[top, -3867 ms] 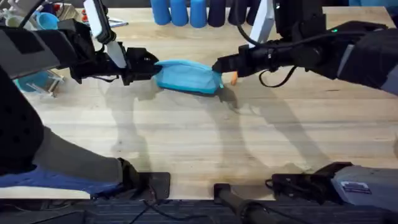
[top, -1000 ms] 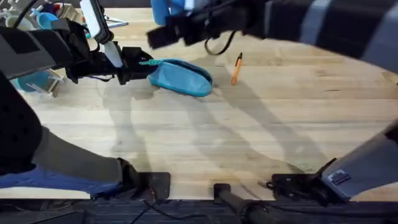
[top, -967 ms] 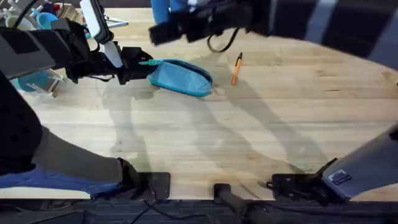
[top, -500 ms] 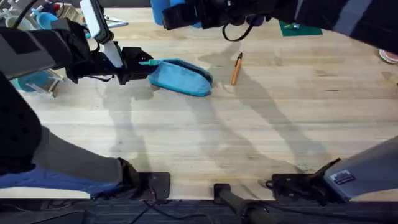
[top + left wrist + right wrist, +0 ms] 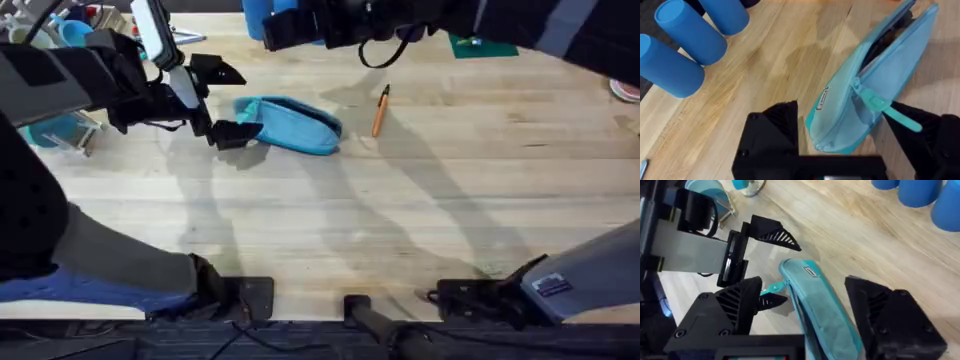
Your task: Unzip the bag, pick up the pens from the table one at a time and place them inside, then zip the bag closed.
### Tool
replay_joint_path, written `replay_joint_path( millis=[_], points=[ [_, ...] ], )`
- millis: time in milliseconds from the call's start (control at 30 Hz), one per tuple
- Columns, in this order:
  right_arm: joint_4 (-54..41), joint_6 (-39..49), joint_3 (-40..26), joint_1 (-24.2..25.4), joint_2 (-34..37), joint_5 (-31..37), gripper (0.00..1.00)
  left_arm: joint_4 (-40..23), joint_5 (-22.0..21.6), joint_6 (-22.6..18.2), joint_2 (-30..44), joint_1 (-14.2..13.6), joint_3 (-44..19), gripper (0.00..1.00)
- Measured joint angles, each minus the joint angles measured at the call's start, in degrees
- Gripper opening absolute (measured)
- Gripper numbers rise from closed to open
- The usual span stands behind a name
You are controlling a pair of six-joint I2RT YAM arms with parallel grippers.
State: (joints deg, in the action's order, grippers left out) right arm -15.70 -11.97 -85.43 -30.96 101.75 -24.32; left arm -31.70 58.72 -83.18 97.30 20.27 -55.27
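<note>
Gaping left gripper [image 5: 228,102] straddling bag [image 5: 290,123] end, holding nothing, untouched pen [image 5: 379,110]

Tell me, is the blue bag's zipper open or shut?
Open. The bag shows a dark gap along its top, with the zipper pull down at the end near the left end effector.

The left gripper [image 5: 228,102] has black pointy fingers with ribbed sides. A white piece sits above them. Both arms are black.

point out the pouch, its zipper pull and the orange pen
pouch [image 5: 290,124], overhead view, middle of its blue fabric side
zipper pull [image 5: 900,119], left wrist view, on the teal tab
orange pen [image 5: 379,113], overhead view, middle of the barrel
</note>
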Motion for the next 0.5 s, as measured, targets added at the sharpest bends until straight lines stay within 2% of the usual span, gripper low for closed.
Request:
replay_joint_path(
  millis=[200, 367, 500],
  points=[
    [0.0, 0.0, 0.0, 0.0, 0.0, 0.0, 0.995, -2.2, 0.3, 0.0, 0.0, 0.0, 0.0, 0.993],
    [0.0, 0.0, 0.0, 0.0, 0.0, -0.1, 0.995, -6.9, 0.4, 0.0, -0.8, 0.0, 0.0, 0.993],
    [0.0, 0.0, 0.0, 0.0, 0.0, -0.1, 0.995, -11.0, 0.5, 0.0, -4.3, 0.0, 0.0, 0.994]
  ],
)
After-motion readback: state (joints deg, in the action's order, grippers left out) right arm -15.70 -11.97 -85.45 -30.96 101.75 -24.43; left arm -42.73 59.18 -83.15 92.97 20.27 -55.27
